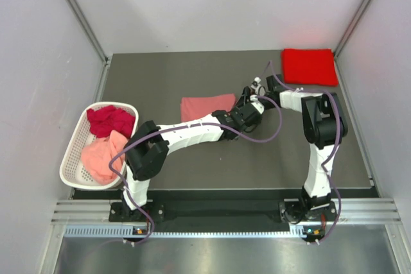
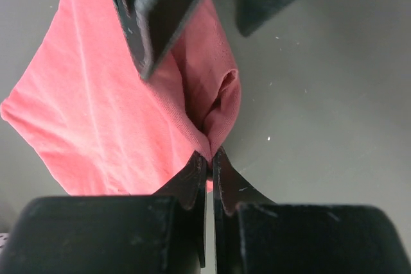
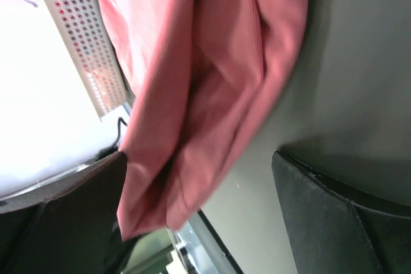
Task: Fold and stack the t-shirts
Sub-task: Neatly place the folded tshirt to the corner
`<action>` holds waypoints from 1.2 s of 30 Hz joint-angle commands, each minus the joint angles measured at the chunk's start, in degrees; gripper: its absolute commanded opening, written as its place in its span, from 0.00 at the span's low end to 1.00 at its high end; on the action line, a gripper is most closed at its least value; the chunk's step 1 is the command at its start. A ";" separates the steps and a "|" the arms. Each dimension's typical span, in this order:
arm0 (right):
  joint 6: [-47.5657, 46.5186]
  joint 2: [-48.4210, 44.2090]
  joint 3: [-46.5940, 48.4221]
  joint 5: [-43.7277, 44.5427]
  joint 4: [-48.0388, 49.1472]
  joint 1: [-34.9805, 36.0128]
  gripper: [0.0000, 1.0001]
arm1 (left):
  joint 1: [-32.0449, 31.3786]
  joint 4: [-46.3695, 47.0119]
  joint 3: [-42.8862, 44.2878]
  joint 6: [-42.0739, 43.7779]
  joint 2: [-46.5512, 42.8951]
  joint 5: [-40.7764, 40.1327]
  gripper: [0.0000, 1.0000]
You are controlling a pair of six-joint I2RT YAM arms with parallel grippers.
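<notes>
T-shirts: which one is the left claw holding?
The salmon pink t-shirt mid-table: the shut left claw pinches its edge. The bright red one lies folded far right; dark crimson and pale pink sit in the basket.

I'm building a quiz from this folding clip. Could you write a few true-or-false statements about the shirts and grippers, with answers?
1. The left gripper is shut on a corner of the salmon pink shirt. True.
2. The right gripper is clamped on the bright red shirt. False: its jaws stand wide open at the salmon pink shirt, and the bright red shirt lies folded alone at the table's far right corner.
3. The white basket holds a dark crimson shirt and a pale pink shirt. True.
4. The white basket sits at the table's right edge. False: it sits at the left edge.
</notes>
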 commanded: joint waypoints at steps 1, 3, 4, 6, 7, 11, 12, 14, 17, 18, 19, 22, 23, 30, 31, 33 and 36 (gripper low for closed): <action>1.77 2.21 4.05 0.02 5.56 0.47 0.95 | 0.29 1.52 -0.49 -0.52 -4.87 0.53 0.00; 1.33 3.79 6.59 -0.24 4.25 0.56 0.93 | 0.38 1.69 -0.76 -0.43 -5.31 0.79 0.00; 0.81 4.32 7.57 -0.68 3.37 0.56 0.92 | 0.38 1.69 -1.02 -0.43 -5.39 0.70 0.00; 0.28 4.76 8.80 -0.69 1.53 0.47 0.91 | 0.55 1.69 -1.20 -0.43 -5.75 0.70 0.00; 0.19 4.50 8.81 -0.34 1.52 0.38 0.91 | 0.73 1.52 -1.46 -0.52 -5.83 0.88 0.00; 1.33 1.69 6.00 1.60 3.18 -0.41 0.98 | 1.96 2.13 -2.78 -1.31 -7.15 2.81 0.00; 1.15 1.86 5.82 1.60 3.53 -0.41 1.00 | 2.40 2.48 -3.13 -1.40 -7.33 3.07 0.00; 2.20 3.09 6.43 0.38 3.80 -0.32 1.00 | 2.66 2.57 -3.83 -1.14 -7.77 3.34 0.00; 3.52 4.67 7.48 0.19 5.91 0.03 1.00 | 3.37 2.48 -4.01 -0.96 -7.94 4.04 0.00; 3.44 5.28 7.92 0.63 5.74 0.29 1.00 | 3.46 2.57 -3.92 -0.87 -7.94 4.22 0.00; 3.26 5.55 8.36 0.89 4.86 0.64 1.00 | 3.54 2.66 -3.66 -0.78 -7.94 4.39 0.00; 3.61 6.87 8.89 1.07 5.12 1.26 0.98 | 3.90 2.57 -3.05 -0.61 -8.03 4.83 0.00; 3.96 7.13 8.98 1.25 5.38 1.35 0.97 | 3.98 2.48 -2.87 -0.61 -8.21 4.92 0.00; 5.37 8.89 10.56 3.00 6.26 1.61 0.85 | 3.98 1.87 -2.25 -0.78 -9.79 5.27 0.00; 5.46 9.16 11.00 3.35 5.91 1.61 0.84 | 3.98 1.87 -2.25 -0.87 -9.88 5.53 0.00; 5.02 10.29 12.75 3.97 5.04 1.61 0.83 | 3.98 1.69 -2.51 -1.22 -10.14 6.15 0.00; 5.11 12.05 15.13 3.80 4.51 1.70 0.78 | 3.98 2.30 -3.57 -1.75 -10.67 6.85 0.00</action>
